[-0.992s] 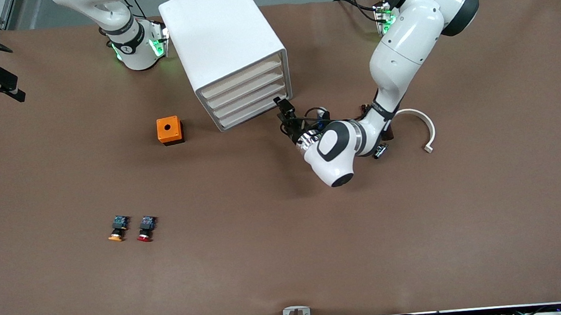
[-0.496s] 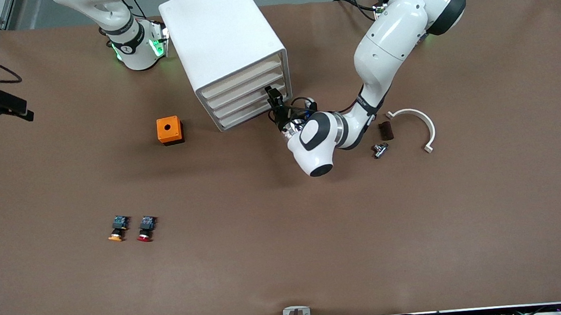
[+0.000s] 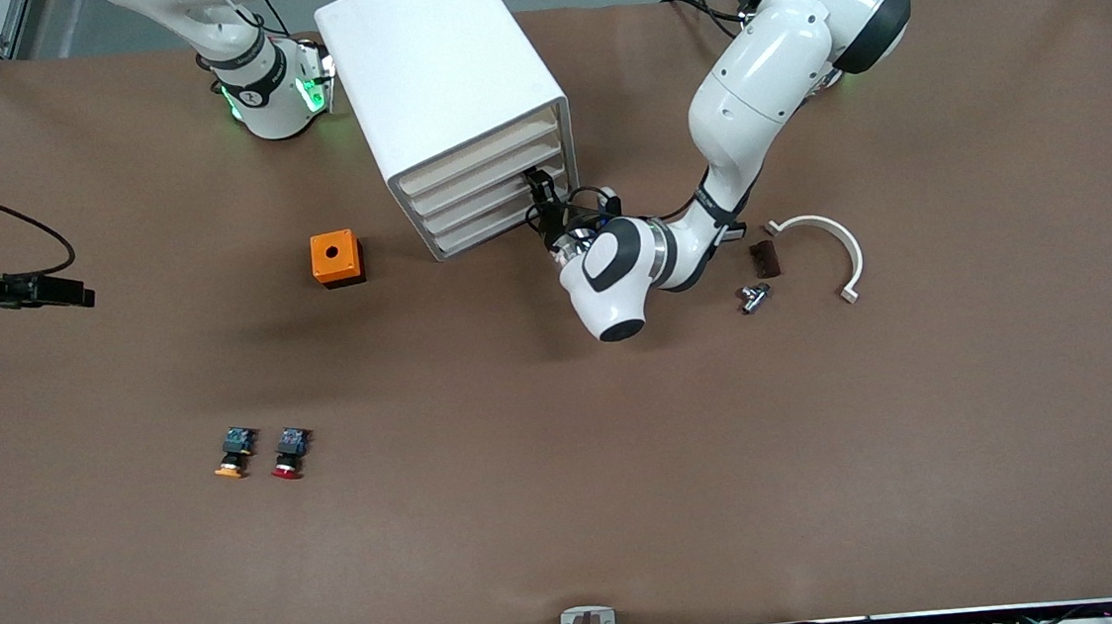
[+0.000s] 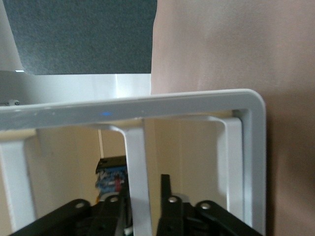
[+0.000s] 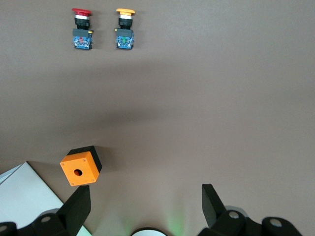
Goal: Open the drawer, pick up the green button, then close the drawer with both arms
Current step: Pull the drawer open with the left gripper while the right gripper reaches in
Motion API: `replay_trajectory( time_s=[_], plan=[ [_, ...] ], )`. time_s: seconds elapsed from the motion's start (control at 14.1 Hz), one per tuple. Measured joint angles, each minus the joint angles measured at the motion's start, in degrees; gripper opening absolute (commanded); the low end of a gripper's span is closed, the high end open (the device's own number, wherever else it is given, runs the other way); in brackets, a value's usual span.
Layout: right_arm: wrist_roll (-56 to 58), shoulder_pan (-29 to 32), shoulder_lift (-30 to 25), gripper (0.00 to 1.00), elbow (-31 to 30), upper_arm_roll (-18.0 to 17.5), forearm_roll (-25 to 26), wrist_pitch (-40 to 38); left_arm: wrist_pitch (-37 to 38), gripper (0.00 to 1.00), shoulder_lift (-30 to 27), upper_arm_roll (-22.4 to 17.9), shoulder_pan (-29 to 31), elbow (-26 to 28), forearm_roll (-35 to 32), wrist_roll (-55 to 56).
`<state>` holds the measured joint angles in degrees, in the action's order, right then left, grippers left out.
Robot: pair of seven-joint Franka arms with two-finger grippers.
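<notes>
Brown paper covers the table point(image 3: 572, 509), and a white four-drawer cabinet point(image 3: 443, 73) stands on it near the robots' bases. The left gripper point(image 3: 538, 189) is pressed up to the cabinet's cream fronts, at the end of the stack toward the left arm's side. It meets the drawer point(image 3: 498, 200) about midway down the stack, and all four drawers look pushed in.

Only the left wrist view shows the grip itself. There the left gripper point(image 4: 140, 194) is closing, its jaws to either side of a white bar point(image 4: 138, 162) between cream fronts point(image 4: 184, 147), with a sliver of cream showing between the bar and one finger point(image 4: 165, 189). Just beside the other finger sits a small black-and-blue piece that looks like the button point(image 4: 110, 177); its cap is hidden.

The front view adds a white curved bracket point(image 3: 833, 243), a dark block point(image 3: 763, 258) and a small metal fitting point(image 3: 753, 296) near the left arm's elbow.

The right arm is coming down, with the right gripper point(image 3: 68, 291) over the table's edge at its own end. In its wrist view the right gripper point(image 5: 145, 196) is spread wide above the orange box point(image 5: 80, 164), with the red-capped button point(image 5: 81, 29) and orange-capped button point(image 5: 125, 29) side by side. These two lie nearer the front camera than the box.
</notes>
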<state>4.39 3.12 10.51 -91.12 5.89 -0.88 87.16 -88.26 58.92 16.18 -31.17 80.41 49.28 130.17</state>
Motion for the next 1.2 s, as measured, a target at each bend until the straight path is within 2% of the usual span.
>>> replay_trajectory(
  time_s=[0.21, 0.43, 0.85, 1.2],
  plan=[
    [-6.77, -0.72, 0.77, 1.0, 0.38, -0.7, -0.2, 1.54, 1.13, 0.07, 0.12, 0.0, -0.63, -0.03, 0.0, -0.2],
    [-22.25, -5.35, 0.78, 1.0, 0.33, -1.28, -1.19, 1.89, 1.54, 0.02, 0.12, -0.09, -0.33, -0.16, 0.04, -0.16],
    [-47.65, -16.56, 0.32, 1.0, -0.96, -1.66, -5.06, 3.84, 1.87, 0.02, 0.12, -0.45, 2.89, -0.39, 0.07, -0.09],
    [-70.6, -31.71, -1.61, 1.0, -13.03, -1.88, -5.94, 22.02, 1.91, 0.04, 0.2, -0.57, 7.78, -0.44, 0.79, -0.06]
  ],
)
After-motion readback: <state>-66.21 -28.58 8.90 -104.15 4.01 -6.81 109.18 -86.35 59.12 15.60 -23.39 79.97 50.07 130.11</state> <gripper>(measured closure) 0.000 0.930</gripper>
